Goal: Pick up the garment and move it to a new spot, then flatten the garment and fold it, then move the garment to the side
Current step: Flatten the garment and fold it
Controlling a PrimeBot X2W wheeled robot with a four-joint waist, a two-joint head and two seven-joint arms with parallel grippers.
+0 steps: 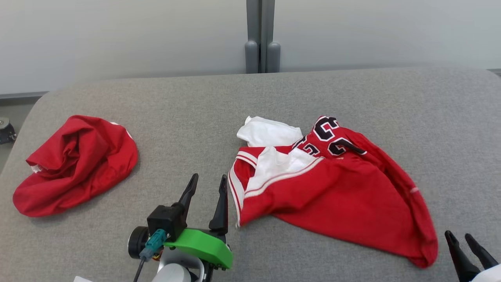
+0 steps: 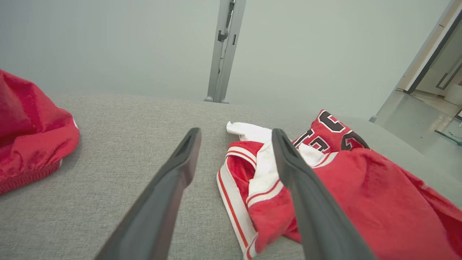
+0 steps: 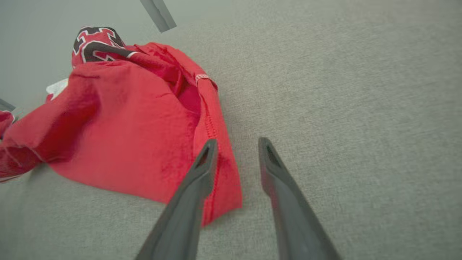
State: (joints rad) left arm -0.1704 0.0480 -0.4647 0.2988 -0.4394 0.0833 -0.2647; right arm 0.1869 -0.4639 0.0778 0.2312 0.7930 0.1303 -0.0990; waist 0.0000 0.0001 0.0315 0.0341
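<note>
Near edge, left: left pincer (image 1: 208, 178) wide open, nothing between its fingers, tips just short of the garment's striped near-left edge. In the left wrist view the same pincer (image 2: 235, 133) has grey cloth and the garment's striped edge showing through the gap; its right finger overlaps the garment (image 2: 361, 187) in the picture, and contact cannot be judged.

Near edge, right: right pincer (image 1: 458, 235) partly open and holding nothing, just beside the garment's near-right corner. In the right wrist view, pincer (image 3: 238, 141) has grey surface between the fingers; the left finger crosses the red hem in that view, and I cannot tell whether it touches.

Middle: garment (image 1: 332, 192) lies crumpled on the counter (image 1: 195, 102), right of centre. It is red with white and red striped trim, a white panel turned up at its far-left part, and black letters outlined in white at the far end. In the right wrist view, the garment (image 3: 126, 133) is bunched, with the hem folded along its right side.

Middle, far left: a second red heap (image 1: 74, 164) sits well apart from the garment, rumpled; it also appears in the left wrist view (image 2: 29, 137).

Far: grey post (image 1: 260, 35) stands behind the counter's back edge against a pale wall (image 1: 117, 35).
</note>
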